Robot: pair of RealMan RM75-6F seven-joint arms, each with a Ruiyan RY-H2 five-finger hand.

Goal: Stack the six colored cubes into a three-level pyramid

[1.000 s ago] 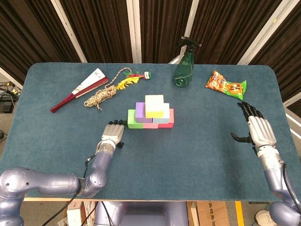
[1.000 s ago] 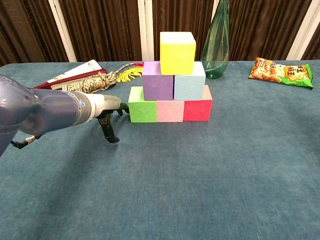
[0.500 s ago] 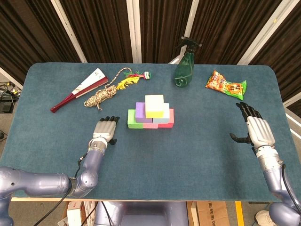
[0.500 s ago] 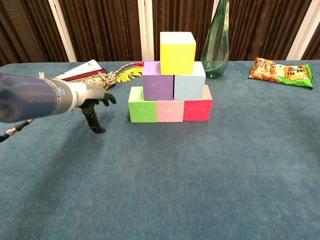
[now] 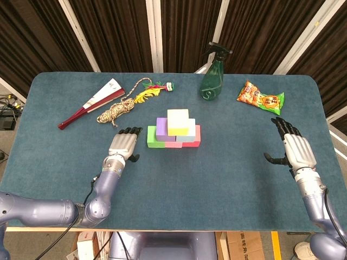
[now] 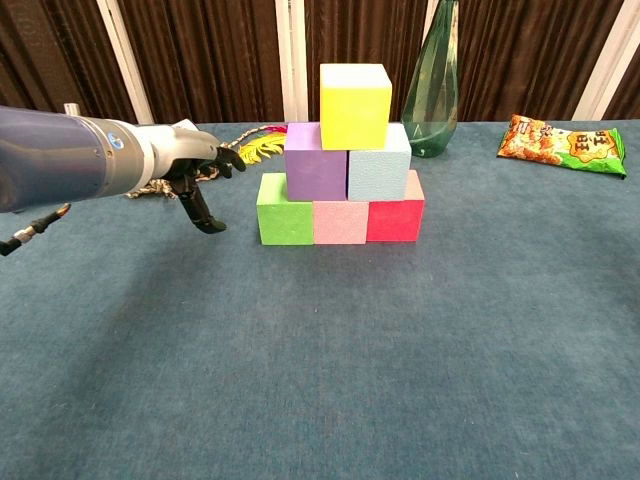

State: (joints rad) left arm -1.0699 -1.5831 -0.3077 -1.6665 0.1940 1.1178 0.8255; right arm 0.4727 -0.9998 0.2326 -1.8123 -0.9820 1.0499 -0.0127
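Observation:
Six cubes stand as a pyramid in the table's middle. The bottom row holds a green cube [image 6: 285, 209], a pink cube [image 6: 340, 221] and a red cube [image 6: 396, 215]. A purple cube [image 6: 315, 161] and a light blue cube [image 6: 380, 163] sit on them, and a yellow cube [image 6: 354, 92] [image 5: 178, 121] tops the stack. My left hand [image 5: 123, 145] [image 6: 196, 166] hovers just left of the green cube, fingers spread, holding nothing. My right hand [image 5: 293, 147] is far to the right near the table edge, fingers apart and empty.
A green spray bottle [image 5: 212, 76] stands behind the pyramid. A snack packet [image 5: 260, 98] lies at the back right. A folded fan [image 5: 92, 102], a coil of rope [image 5: 116, 111] and a feathered toy [image 5: 152, 89] lie at the back left.
My left hand has risen and moved away from me, ending beside the green cube. The right hand and the pyramid have stayed put.

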